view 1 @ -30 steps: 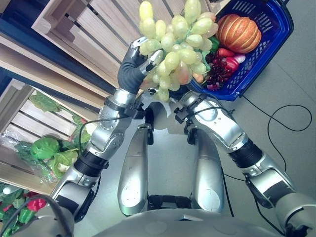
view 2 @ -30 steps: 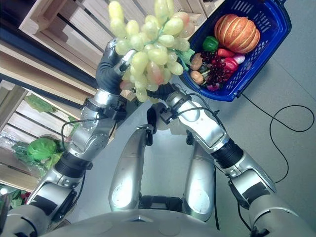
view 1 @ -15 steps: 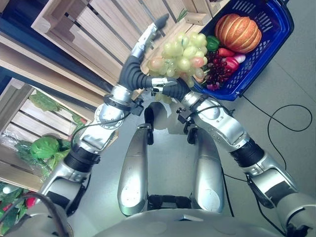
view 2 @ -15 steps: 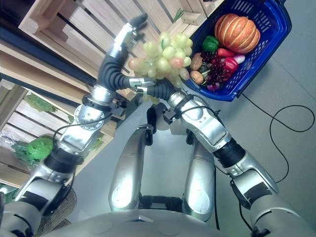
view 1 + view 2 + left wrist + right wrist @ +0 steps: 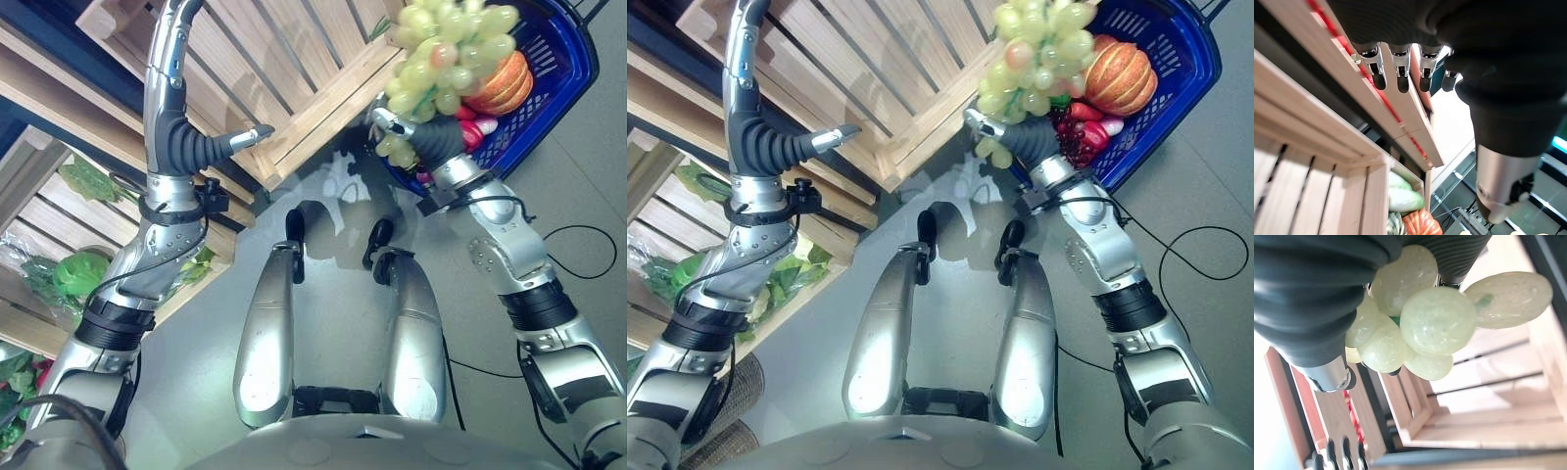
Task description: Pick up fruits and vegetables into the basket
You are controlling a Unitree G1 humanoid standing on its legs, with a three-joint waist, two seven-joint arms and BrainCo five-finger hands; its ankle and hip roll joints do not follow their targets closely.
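Right wrist view: the right hand [image 5: 1317, 298] is curled round a bunch of green grapes [image 5: 1420, 318], the fruit bulging out past the dark ribbed cover. From the head camera the same hand [image 5: 429, 142] is seen raised with the bunch [image 5: 446, 44] held above it, the long axis of the bunch pointing up and away from the wrist, over the near rim of the blue basket [image 5: 573, 69]. The basket lies just beyond the hand, so only a short carry onward and a release are judged to be needed. A pumpkin [image 5: 505, 88] and red produce [image 5: 470, 117] are already inside and may crowd the drop. Slatted wooden crates [image 5: 294, 69] stand to the left of the basket. The left hand [image 5: 181, 88] is held high by the crates, fingers straight and empty, well apart from the bunch.
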